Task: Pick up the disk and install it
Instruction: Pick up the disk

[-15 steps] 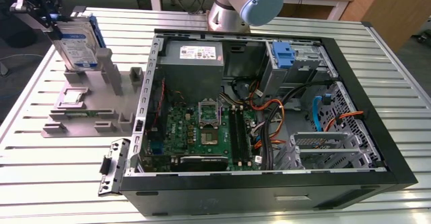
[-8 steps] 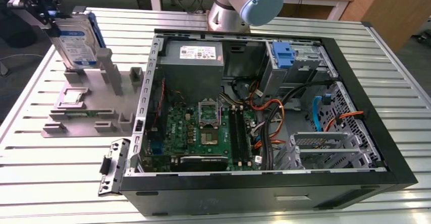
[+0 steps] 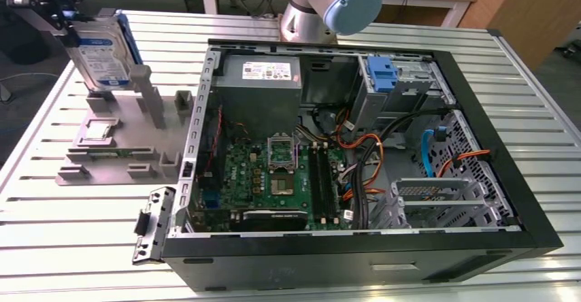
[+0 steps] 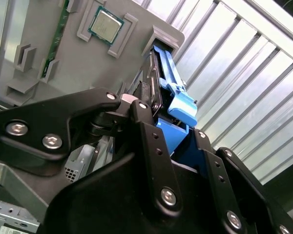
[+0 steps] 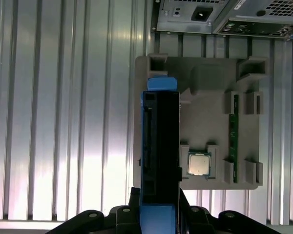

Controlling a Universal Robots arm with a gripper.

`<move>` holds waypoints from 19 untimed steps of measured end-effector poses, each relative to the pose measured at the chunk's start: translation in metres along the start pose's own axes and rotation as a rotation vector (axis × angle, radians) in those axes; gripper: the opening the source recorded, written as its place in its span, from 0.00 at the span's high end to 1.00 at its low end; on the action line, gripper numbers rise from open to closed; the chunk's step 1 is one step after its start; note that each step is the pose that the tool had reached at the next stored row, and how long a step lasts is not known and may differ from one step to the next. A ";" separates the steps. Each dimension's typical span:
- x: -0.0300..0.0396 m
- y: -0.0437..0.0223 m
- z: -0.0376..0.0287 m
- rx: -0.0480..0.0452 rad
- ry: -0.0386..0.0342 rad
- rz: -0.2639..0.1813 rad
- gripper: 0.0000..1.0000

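The disk, a silver drive with a white-and-blue label in a blue carrier rail, stands on edge and tilted at the exterior view's upper left. My gripper is shut on its upper end. Its lower end hangs just over the upright posts of the grey fixture; I cannot tell whether it touches them. In the first wrist view the disk appears edge-on, running out from the gripper over the fixture. The second wrist view has the black fingers clamped either side of the blue rail.
An open computer case lies on the slatted metal table, with a motherboard, cables and a blue bracket in the drive bay. The fixture also holds a small square chip and a green memory stick. The arm's base stands behind the case.
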State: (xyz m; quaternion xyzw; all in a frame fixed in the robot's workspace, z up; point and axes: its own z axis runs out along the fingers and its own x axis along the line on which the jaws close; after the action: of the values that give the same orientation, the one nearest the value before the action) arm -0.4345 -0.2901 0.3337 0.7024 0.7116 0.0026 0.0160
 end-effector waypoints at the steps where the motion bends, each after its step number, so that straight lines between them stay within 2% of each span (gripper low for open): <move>1: 0.0000 0.0000 -0.0007 0.0001 0.0000 0.000 0.63; 8: -0.0001 0.0002 -0.0051 0.0001 -0.0001 0.001 0.63; 19: -0.0003 0.0004 -0.0155 0.0000 -0.0001 0.002 0.63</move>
State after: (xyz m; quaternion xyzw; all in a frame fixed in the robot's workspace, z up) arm -0.4345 -0.2901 0.3492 0.7029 0.7111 0.0026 0.0160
